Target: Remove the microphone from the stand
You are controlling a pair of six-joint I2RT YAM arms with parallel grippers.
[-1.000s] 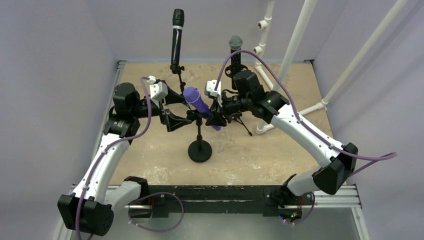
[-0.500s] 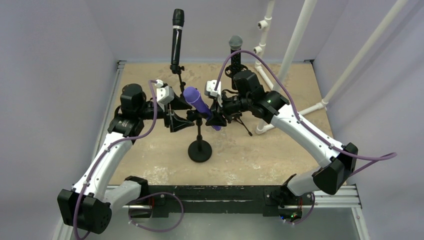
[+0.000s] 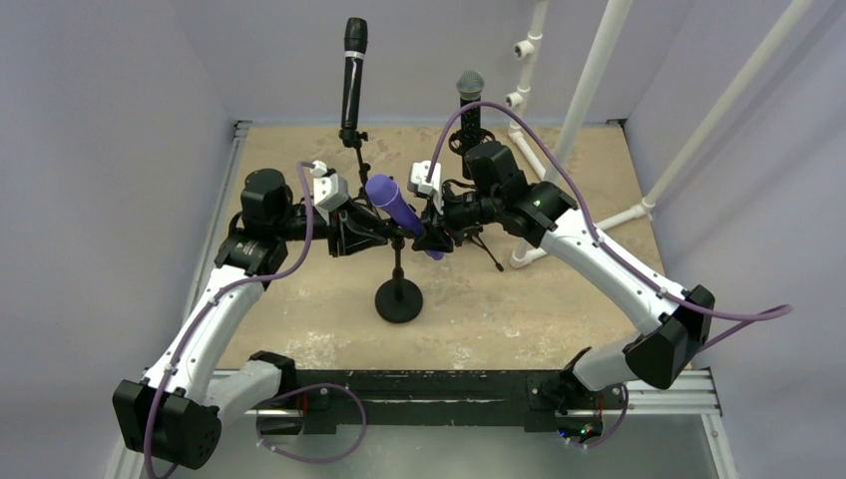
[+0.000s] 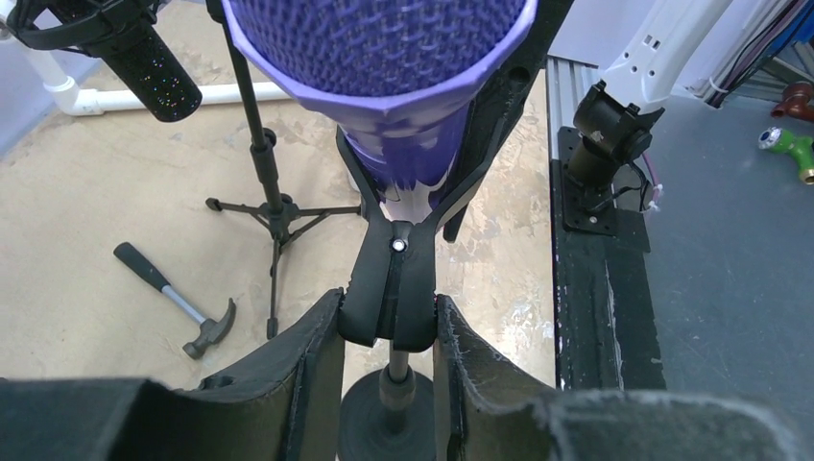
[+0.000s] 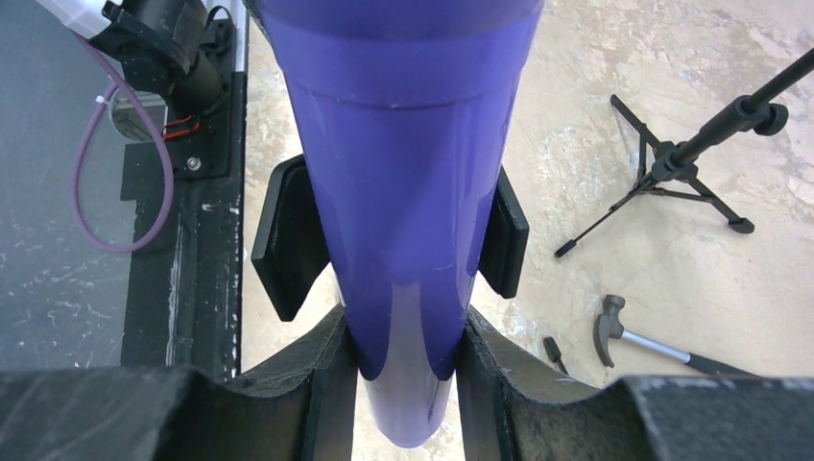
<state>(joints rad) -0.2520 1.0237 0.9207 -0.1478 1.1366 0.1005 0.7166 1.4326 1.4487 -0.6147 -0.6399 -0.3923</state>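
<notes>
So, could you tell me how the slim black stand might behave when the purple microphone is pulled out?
Probably tippy: the slim black stand rises from one small round base. Its black clip hugs the purple microphone closely, so pulling may drag it along. The left gripper, shut on the clip's neck, should steady it.

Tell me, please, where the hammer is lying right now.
In the left wrist view, the hammer lies on the table at lower left, beside the feet of the tripod stand.

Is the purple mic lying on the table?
No, the mic sits held in the clip, up above the table.
</notes>
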